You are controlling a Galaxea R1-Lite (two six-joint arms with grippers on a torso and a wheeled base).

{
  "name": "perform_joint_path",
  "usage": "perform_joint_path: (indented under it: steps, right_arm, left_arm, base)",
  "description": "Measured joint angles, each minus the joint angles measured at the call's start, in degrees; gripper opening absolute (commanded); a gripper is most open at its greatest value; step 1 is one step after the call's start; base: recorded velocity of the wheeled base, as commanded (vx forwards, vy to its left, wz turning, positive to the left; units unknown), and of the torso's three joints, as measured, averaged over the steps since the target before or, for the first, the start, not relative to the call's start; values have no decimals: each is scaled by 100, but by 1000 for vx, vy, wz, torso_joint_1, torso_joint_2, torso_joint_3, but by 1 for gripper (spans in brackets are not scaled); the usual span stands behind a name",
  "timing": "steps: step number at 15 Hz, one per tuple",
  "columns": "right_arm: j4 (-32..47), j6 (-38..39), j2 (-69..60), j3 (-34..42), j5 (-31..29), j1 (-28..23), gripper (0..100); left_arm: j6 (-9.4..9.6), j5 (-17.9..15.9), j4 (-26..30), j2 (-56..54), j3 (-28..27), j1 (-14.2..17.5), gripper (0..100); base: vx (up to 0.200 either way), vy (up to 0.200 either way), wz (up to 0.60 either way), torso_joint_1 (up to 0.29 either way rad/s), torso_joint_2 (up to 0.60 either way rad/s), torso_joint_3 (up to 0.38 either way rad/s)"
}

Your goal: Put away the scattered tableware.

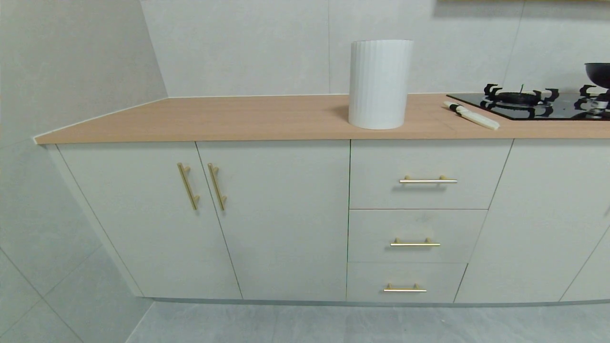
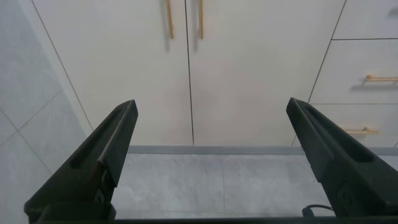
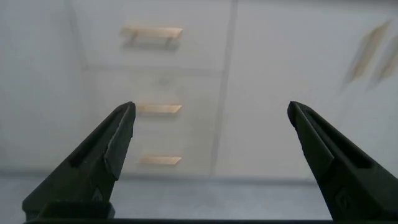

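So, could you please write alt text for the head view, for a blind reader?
A white ribbed container stands on a wooden countertop, a white utensil and black gas hob to its right, closed pale cabinets and drawers below.

A container (image 1: 380, 85) stands on the countertop (image 1: 214, 116). A knife (image 1: 472, 115) lies at its 3 o'clock, just beside the hob (image 1: 533, 105). Stacked drawers (image 1: 414, 228) sit at the container's 6 o'clock, with cabinet doors (image 1: 209, 219) at their 9 o'clock.
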Motion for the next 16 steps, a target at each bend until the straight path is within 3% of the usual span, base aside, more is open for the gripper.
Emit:
perform_joint_path:
  steps: [1, 16]
  right_arm:
    - [305, 11, -2, 13, 65, 0, 100]
    - [313, 416, -6, 46, 101, 0, 100]
  left_arm:
    - [0, 2, 0, 0, 0, 0, 100]
    - [49, -9, 0, 0, 0, 0, 100]
  base:
    - [0, 0, 0, 0, 0, 0]
    - [0, 0, 0, 0, 0, 0]
